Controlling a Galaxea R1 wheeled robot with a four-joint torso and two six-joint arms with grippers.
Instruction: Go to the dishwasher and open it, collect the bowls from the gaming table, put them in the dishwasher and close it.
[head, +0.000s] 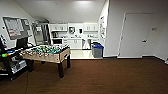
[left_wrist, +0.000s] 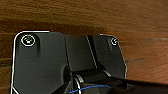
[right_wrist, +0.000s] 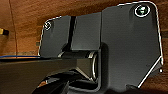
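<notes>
We stand on dark wood floor (head: 107, 77) facing a kitchenette (head: 75, 37) at the room's far end, and the step in hand looks like the drive to the dishwasher. Taking the football table (head: 46, 53) as our landmark: the kitchenette lies well beyond it, past a strip of pale floor. A grey bin (head: 97, 50) stands beyond the table to its right, near the wall corner. On the table's other side is a dark shelf (head: 11, 65) carrying some small bright things, too blurred to name as bowls. We cannot pick out the dishwasher among the white cabinets from here.

To do this well, we should steer between the table and the bin, keeping clear of the table's corner leg. Whether either claw is released or clenched we cannot tell; both wrist cameras look down at floor.
</notes>
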